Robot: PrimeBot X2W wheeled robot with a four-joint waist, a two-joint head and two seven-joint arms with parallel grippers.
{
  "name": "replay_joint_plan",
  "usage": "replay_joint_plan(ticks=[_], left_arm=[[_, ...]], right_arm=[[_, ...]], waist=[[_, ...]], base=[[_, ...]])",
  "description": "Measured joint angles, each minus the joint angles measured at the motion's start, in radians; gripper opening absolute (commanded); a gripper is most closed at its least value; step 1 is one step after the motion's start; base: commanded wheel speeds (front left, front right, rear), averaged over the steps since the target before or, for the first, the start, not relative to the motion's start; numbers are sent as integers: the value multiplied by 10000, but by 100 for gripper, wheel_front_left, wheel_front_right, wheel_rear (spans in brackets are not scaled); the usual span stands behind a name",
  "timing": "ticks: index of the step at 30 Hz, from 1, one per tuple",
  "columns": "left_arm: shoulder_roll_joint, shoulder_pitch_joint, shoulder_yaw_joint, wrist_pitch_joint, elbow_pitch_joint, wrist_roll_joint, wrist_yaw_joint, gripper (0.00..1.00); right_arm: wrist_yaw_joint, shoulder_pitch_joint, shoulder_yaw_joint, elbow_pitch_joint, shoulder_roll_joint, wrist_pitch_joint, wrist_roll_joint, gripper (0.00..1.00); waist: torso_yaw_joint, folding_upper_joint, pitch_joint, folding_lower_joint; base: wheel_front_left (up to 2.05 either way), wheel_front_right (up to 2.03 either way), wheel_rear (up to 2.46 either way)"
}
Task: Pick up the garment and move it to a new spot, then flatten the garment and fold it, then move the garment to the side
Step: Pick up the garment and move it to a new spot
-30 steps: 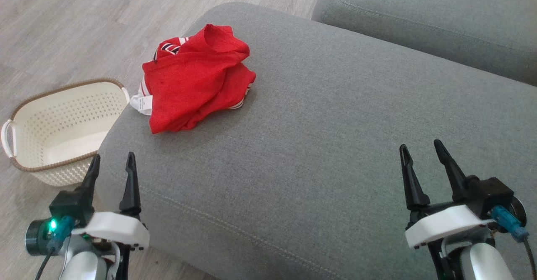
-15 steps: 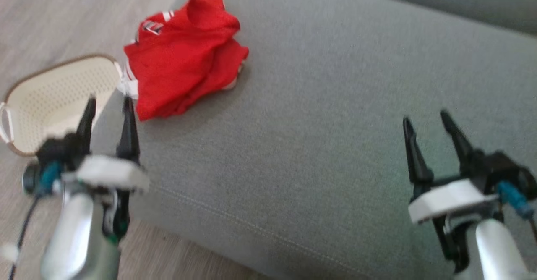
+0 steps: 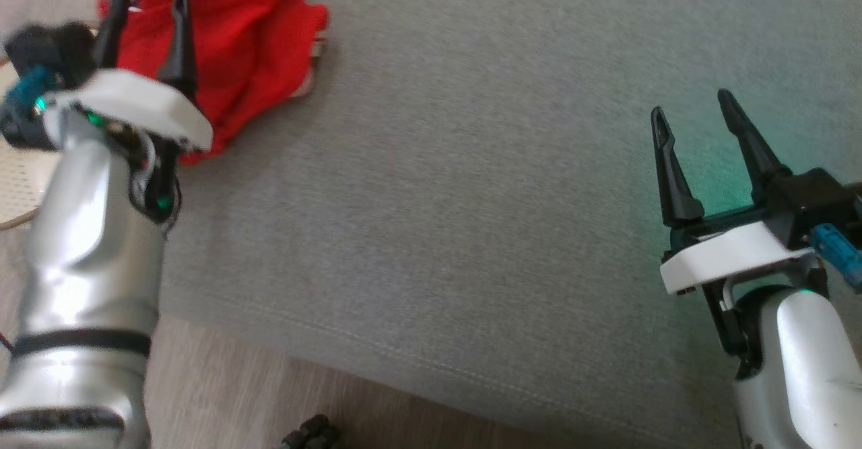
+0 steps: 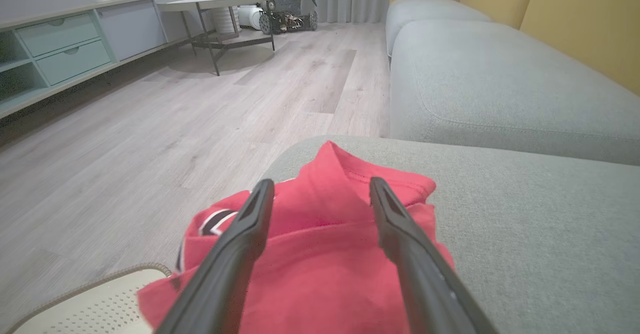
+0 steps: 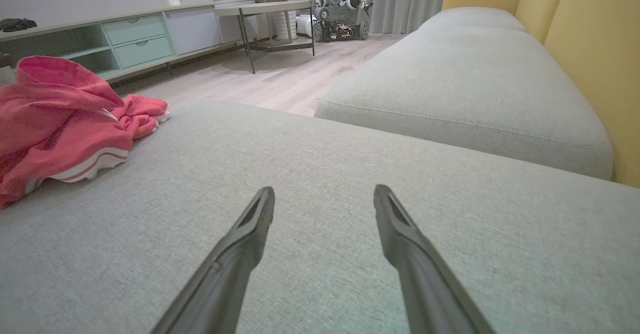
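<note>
– Lying in a crumpled red heap, your garment (image 3: 256, 38) sits at the far left corner of the grey sofa cushion (image 3: 438, 200). White striped trim pokes out along its lower edge.

– How much room do I have around it?

– To its right you have a broad bare stretch of cushion, running all the way across to your right gripper (image 3: 692, 103). On the left, the cushion's edge is just beside the heap. A cream perforated basket (image 4: 90, 299) stands on the wooden floor (image 3: 236, 382) below that edge. Beyond the heap lies a second grey cushion (image 4: 500, 83), backed by yellow back cushions (image 5: 590, 48).

– What can't I see?

– In the head view the frame cuts off the top of the garment, your left arm (image 3: 94, 247) covers its left side, and the whole view is blurred. The basket shows there as a mere sliver behind the arm. A small dark object (image 3: 310, 432) on the floor at the bottom edge is too blurred to name. Neither the head view nor the wrist view lets you tell whether the left fingers touch the cloth or hang just over it.

– And the grippers?

– Your left gripper (image 4: 321, 183) has its fingers spread wide over the heap, one on either side of the raised fold, with nothing pinched between them. The right gripper hovers over bare cushion, well apart from the garment, its jaws equally wide and empty.
</note>
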Motion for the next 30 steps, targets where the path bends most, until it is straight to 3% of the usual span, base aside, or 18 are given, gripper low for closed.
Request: replay_joint_plan(ticks=[8,9,10,11,18,30], left_arm=[[476,-1525,-265,0,2525,54,-88,100],[527,-1636,-276,0,2815,52,-88,88],[564,-1734,-297,0,3026,38,-88,28],[593,-1805,-320,0,3168,23,-90,0],[966,-1831,-428,0,2303,96,-161,0],[1467,1188,-111,-2,-2711,736,-150,0]], right_arm=[[0,-202,15,-46,-23,6,0,100],[0,-202,-10,-44,-23,4,0,100],[0,-202,-23,-42,-23,2,2,100],[0,-202,-36,-31,-23,-10,2,100],[0,-194,-307,130,17,-151,31,100],[0,825,-681,617,234,-732,548,100]], waist=[[-729,0,698,0],[-796,0,747,0],[-847,0,776,0],[-885,0,784,0],[-829,0,392,1],[-668,1,-1685,0]], base=[[0,0,0],[0,0,0],[0,0,0],[0,0,0],[0,0,0],[0,0,0]])
